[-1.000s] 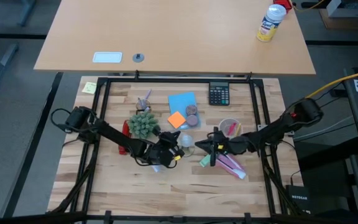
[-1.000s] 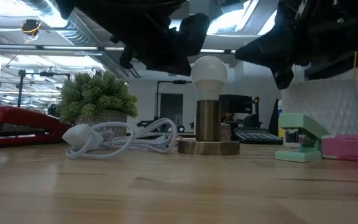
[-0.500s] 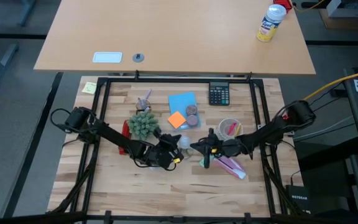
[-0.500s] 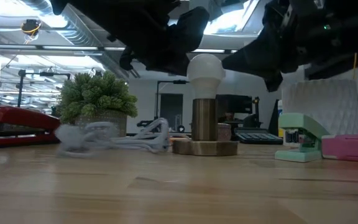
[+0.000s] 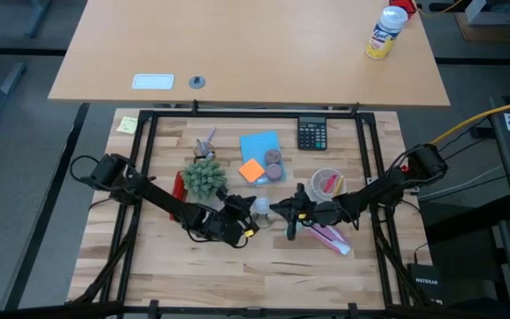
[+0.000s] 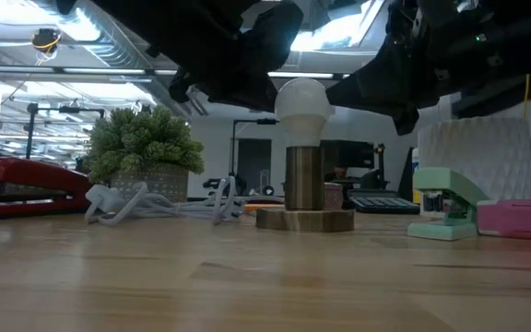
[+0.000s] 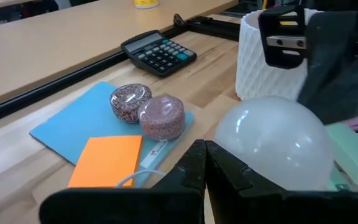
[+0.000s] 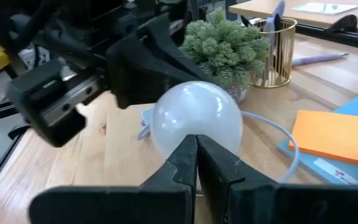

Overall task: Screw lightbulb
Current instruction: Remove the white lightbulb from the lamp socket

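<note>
The lightbulb [image 6: 302, 100] stands upright, its narrow end down in a brass socket [image 6: 304, 180] on a round wooden base [image 6: 304, 219]. It also shows in the high view [image 5: 261, 207]. A white cord [image 6: 155, 201] runs from the base toward the table's left. My left gripper [image 5: 237, 219] is shut right beside the globe on the table's left side, as its wrist view [image 7: 204, 165] shows. My right gripper [image 5: 288, 213] is shut at the globe's right side, as its wrist view [image 8: 196, 158] shows. My left gripper's shut fingertips [image 7: 219, 168] stand level right at the globe's left side [image 7: 253, 152]; I cannot tell whether they touch it. My right gripper's shut fingertips [image 8: 185, 163] lie against the globe's right side [image 8: 194, 127], coming level from the table's right. The bulb stays upright in the socket.
A potted plant [image 5: 204, 177] and a red stapler [image 6: 26, 184] stand left of the lamp. A mint stapler [image 6: 445, 205], a pink case [image 5: 330, 237] and a white cup [image 5: 328, 182] are on the right. A blue pad, an orange note [image 5: 251, 170] and a calculator [image 5: 312, 134] lie farther back.
My right gripper has moved toward the table's left. The lamp with the bulb has slid a little left and nearer, staying upright. The white cord has been dragged left and bunched up. My left gripper has drawn back slightly toward the near left.
</note>
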Motion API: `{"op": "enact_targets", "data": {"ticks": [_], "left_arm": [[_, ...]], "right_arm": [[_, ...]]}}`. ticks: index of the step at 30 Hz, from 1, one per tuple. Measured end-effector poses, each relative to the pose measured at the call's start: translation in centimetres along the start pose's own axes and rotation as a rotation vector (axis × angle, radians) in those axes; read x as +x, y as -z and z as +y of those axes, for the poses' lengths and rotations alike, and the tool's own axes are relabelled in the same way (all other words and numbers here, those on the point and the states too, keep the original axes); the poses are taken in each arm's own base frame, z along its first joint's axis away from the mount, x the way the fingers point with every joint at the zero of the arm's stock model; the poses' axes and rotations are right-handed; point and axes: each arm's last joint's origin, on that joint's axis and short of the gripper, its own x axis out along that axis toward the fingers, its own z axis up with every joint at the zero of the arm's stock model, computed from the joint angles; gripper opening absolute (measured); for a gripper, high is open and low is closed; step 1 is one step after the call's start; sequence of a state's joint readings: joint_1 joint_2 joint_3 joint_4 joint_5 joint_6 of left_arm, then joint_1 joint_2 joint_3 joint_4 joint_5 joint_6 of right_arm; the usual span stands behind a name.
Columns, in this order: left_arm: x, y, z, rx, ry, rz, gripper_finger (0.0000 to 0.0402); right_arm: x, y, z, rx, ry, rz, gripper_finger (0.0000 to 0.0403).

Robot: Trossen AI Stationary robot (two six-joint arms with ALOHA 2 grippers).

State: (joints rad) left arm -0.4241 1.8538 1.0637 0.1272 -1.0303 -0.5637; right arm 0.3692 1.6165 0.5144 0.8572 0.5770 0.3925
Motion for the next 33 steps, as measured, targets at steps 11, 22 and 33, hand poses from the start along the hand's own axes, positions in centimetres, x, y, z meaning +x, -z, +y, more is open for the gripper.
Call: {"op": "enact_targets", "data": {"ticks": [11,22,33], "left_arm": [[-1.9,0.5,-1.5,-0.015,0.129,0.023,0.0001],[-2.3,0.5,-1.5,-0.013,0.072,-0.021,0.0001],[-2.5,-2.0,-0.3,0.072,-0.027,-0.099,0.0001]], "right_arm": [[0.1,-0.2,-0.5,0.003,0.150,-0.058,0.0017],[-0.4,-1.5,-0.3,-0.029,0.139,-0.113,0.0017],[-1.5,-3.9,0.9,-0.029,-0.190,-0.125,0.0017]]}}
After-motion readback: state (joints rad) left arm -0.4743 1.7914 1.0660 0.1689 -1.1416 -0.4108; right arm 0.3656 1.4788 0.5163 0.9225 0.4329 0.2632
